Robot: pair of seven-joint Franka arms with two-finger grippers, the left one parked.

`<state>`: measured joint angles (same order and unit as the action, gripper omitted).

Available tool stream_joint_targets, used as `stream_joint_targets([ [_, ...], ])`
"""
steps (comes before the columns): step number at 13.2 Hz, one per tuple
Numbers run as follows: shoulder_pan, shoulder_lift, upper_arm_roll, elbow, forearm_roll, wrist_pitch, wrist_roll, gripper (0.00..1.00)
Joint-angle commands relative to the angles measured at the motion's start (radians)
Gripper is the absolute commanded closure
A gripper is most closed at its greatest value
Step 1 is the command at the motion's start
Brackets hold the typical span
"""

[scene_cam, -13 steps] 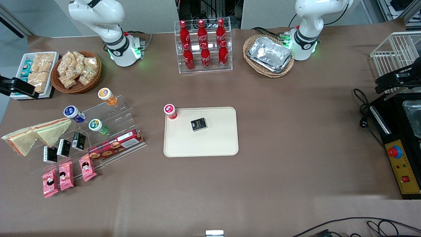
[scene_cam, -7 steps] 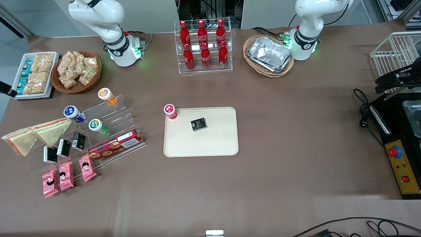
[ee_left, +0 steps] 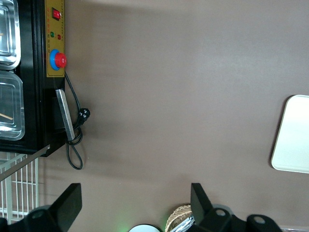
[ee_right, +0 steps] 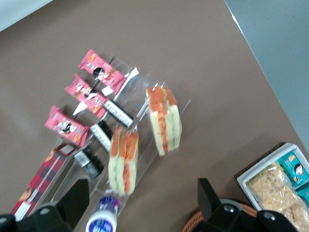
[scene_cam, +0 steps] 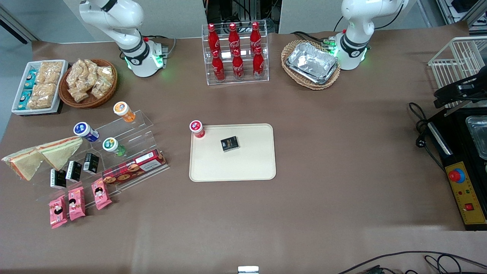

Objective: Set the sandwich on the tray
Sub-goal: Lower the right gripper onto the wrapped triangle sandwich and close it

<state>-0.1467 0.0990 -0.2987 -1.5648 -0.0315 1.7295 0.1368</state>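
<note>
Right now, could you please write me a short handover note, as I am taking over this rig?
Pincer: open, empty, hovering off to the left of the snack display at the working arm's end of the table.
Sandwich: untouched, beside the paler sandwich.
Tray: mid-table, holding a small black box, with a red-capped bottle at its corner.
Done: nothing yet.
Left: grasp the sandwich, carry it to the tray, release.

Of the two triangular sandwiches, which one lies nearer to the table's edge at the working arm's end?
The sandwich with tan bread, beside the paler greenish-white sandwich. The gripper hangs above neither.
</note>
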Motion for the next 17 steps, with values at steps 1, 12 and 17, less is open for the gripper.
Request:
stream_joint_targets([
  [1,0.001,0.111,-0.054,0.019,-0.008,0.111,0.020,0.00],
  [12,-0.019,0.222,-0.048,-0.116,0.001,0.297,-0.138,0.00],
  [17,-0.001,0.217,-0.046,-0.216,0.001,0.413,-0.154,0.00],
])
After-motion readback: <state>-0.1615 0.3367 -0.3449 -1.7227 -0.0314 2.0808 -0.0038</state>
